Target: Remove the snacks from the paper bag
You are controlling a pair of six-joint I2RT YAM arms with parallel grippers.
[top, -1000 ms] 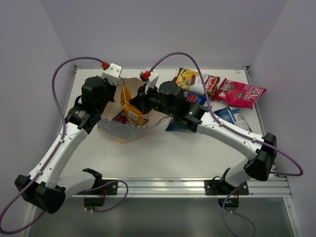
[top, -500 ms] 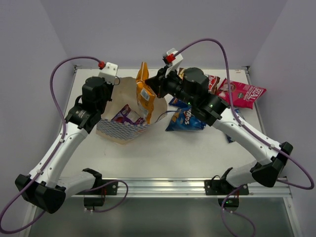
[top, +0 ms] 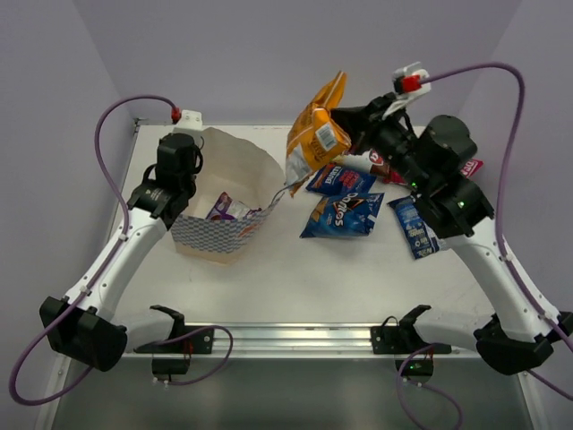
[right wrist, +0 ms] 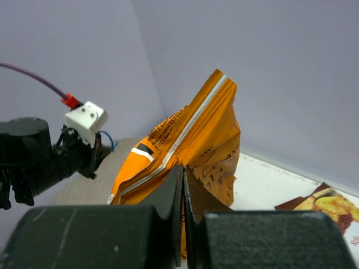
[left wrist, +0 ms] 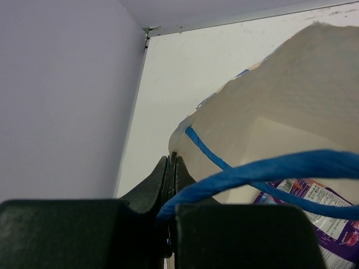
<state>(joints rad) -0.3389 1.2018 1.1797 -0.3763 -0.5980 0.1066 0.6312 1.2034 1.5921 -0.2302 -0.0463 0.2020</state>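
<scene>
That crinkly orange foil snack packet (top: 315,134) is up in the air above the white bench (top: 295,269), pinched at its edge by the closed right gripper (right wrist: 182,171). It looks light, floppy and slick, so I'd grab it by a seam. Meanwhile the left gripper (left wrist: 171,165) is clamped on the rim of the boxy cream paper bag (top: 235,159), and there's a small purple foil packet (top: 224,208) inside.

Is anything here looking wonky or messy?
The paper bag looks wonky: its mouth is pulled crooked where the left gripper pinches it. The orange packet dangles crumpled in the air from the right gripper.
</scene>
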